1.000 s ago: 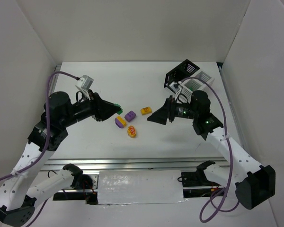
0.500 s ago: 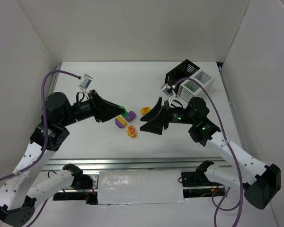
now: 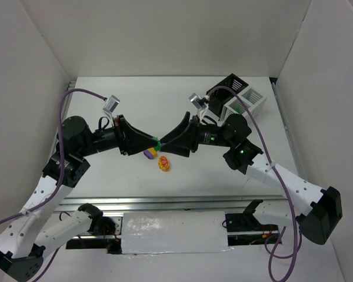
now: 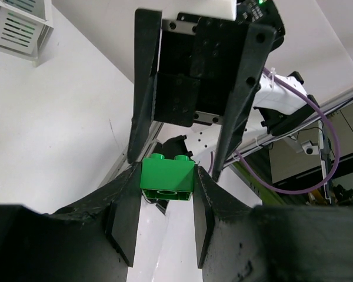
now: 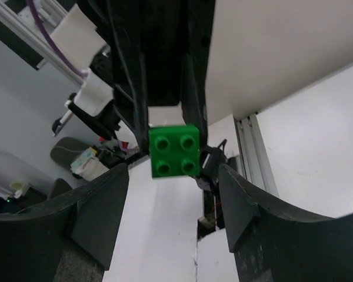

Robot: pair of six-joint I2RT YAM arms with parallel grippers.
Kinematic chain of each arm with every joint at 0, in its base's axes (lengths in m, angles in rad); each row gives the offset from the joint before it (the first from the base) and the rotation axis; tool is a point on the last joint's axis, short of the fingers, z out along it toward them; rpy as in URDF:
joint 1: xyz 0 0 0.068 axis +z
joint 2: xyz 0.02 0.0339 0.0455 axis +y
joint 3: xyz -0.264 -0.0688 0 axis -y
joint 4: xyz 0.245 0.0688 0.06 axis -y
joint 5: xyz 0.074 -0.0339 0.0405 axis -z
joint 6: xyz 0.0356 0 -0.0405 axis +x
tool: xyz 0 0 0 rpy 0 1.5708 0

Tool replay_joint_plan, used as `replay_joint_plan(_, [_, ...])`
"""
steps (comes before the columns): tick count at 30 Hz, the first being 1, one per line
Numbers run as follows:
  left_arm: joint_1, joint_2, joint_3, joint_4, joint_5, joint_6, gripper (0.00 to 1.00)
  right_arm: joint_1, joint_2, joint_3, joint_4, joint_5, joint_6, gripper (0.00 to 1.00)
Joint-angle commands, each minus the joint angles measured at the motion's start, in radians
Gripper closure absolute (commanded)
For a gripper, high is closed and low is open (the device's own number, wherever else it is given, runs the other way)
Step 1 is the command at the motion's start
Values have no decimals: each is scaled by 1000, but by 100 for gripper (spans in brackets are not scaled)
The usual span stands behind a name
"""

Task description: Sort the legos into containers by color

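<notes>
A green lego (image 4: 167, 174) hangs in mid-air over the table's middle, with my left gripper (image 4: 165, 183) shut on its two sides. My right gripper (image 5: 173, 175) faces it tip to tip, open, one finger standing off each side of the green lego (image 5: 175, 150) with a gap showing. In the top view both grippers meet at the green lego (image 3: 155, 143). Below them on the table lie a purple-yellow lego (image 3: 148, 154) and a red-yellow oval lego (image 3: 163, 163). The black container (image 3: 226, 88) and the white container (image 3: 248, 101) stand at the back right.
The right arm (image 3: 241, 150) reaches leftward in front of the containers. The white container (image 4: 20, 26) shows in the left wrist view's upper left corner. White walls close in the table on three sides, and a metal rail (image 3: 176, 202) runs along the near edge.
My right gripper has swung left to the green lego and its jaws have narrowed around it. My left gripper carried the lego slightly rightward. The orange and purple legos are now covered by the grippers.
</notes>
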Motion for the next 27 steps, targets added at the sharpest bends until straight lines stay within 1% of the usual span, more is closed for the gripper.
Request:
replay_joint_plan(1, [5,-10,-8,78,42,-19,100,22,37,78,108,10,28,31])
replay_joint_plan(2, [5,-8,-9,75,42,-14,100,29,54,84,129,-1,53,33])
replay_joint_plan(3, [5,-8,-8,70,42,-11,100,39,63,89,151,-18,64,38])
replay_joint_plan(5, [5,-10,-8,64,39,-5,100,52,81,104,154,-27,73,41])
replay_joint_plan(14, [5,-22,20,78,48,4,100,67,92,81,195,-95,84,40])
replay_joint_plan(16, [5,-24,18,92,67,-2,100,68,88,81,168,-86,59,38])
replay_joint_plan(17, [5,-27,15,102,74,-3,100,68,79,87,134,-48,36,36])
replay_joint_plan(18, [5,-30,15,101,76,-2,100,65,72,95,34,-17,10,34])
replay_joint_plan(19, [5,-31,17,98,73,6,100,67,59,102,-10,17,-35,34])
replay_joint_plan(20, [5,-42,18,87,68,10,100,68,54,99,-39,46,-45,32])
replay_joint_plan(23, [5,-57,21,58,47,33,100,68,46,102,-61,66,-53,29])
replay_joint_plan(24, [5,-58,24,53,44,36,100,68,49,112,-105,80,-56,29])
replay_joint_plan(27, [5,-54,29,49,39,43,100,68,42,107,-105,99,-60,29])
